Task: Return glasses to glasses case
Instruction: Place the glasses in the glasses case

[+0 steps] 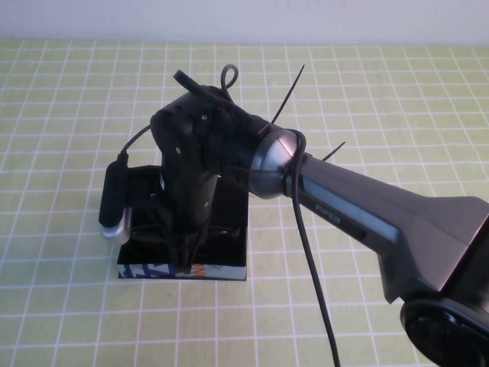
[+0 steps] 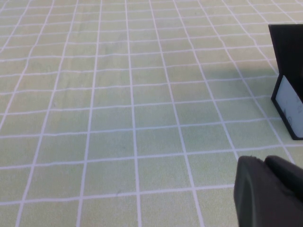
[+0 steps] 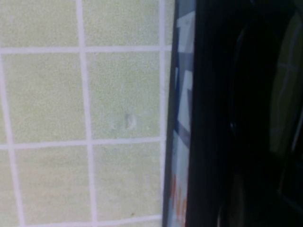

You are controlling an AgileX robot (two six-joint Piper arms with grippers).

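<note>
The glasses case (image 1: pixel 223 271) lies open on the green checked cloth, left of centre, its light blue printed front side toward me. My right gripper (image 1: pixel 186 258) reaches straight down into it from above. In the right wrist view the case's printed front (image 3: pixel 182 118) runs beside the black inside, and a greenish lens of the glasses (image 3: pixel 287 94) shows in the dark interior. The glasses are hidden under the gripper in the high view. My left gripper (image 2: pixel 265 163) is shut and empty over the cloth, with a corner of the case (image 2: pixel 289 101) beyond it. The left arm is out of the high view.
The right arm (image 1: pixel 359 214) stretches across from the lower right, with a black cable (image 1: pixel 313 283) hanging from it. Its wrist camera (image 1: pixel 114 206) sticks out to the left of the case. Checked cloth (image 1: pixel 69 115) lies all around.
</note>
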